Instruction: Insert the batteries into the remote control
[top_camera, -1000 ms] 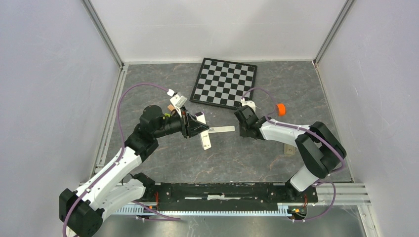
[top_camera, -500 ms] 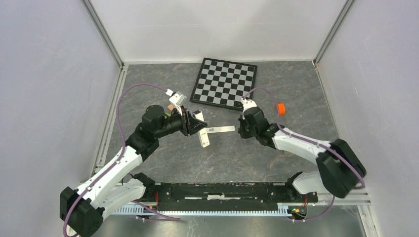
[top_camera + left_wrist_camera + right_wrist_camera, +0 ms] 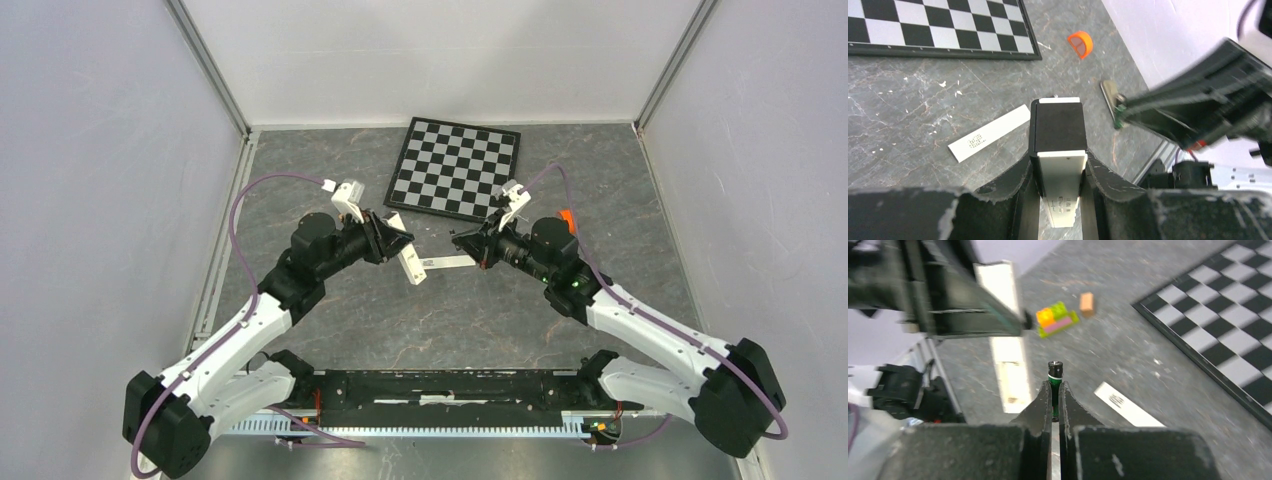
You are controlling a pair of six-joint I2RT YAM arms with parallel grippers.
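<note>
- left gripper [image 3: 1058,167]: clamped on the remote control [image 3: 1057,127], which sticks out past its fingertips, a dark panel facing the wrist camera.
- right gripper [image 3: 1053,390]: closed on one battery [image 3: 1055,375], whose tip projects beyond the fingertips, aimed toward the remote control.
- white strip [image 3: 989,133]: flat on the table [image 3: 908,110], just ahead-left of the left gripper, between both arms.
- orange cap [image 3: 1080,43]: farther ahead of the left gripper, slightly right.
- checkerboard [image 3: 938,25]: farthest, ahead-left.

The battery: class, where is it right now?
Right wrist view, centre: the battery is pinched in the right pincer, off the table, close to the remote control gripped by the left pincer.
</note>
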